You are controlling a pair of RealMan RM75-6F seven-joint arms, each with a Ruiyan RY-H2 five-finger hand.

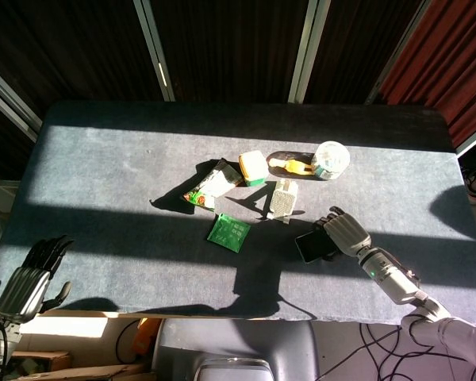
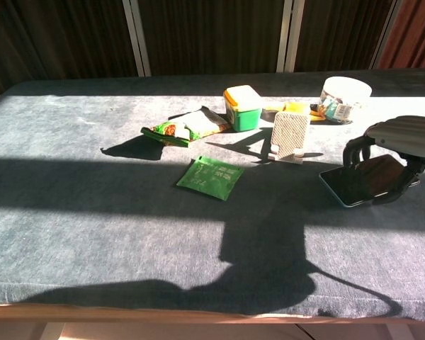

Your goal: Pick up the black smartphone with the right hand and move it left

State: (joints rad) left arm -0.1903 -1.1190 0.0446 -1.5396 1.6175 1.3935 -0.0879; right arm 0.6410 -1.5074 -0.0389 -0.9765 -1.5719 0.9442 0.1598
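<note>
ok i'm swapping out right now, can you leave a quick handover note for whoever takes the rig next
Right hand: holds the black smartphone, which is tilted and seems just lifted off the table at its right side.
Left hand: by the table's near left corner, holding nothing, fingers apart.
Done: the phone is picked up.
Left: carry it left and set it down. The white phone stand and the green packet lie to its left, so keep it clear of them.
</note>
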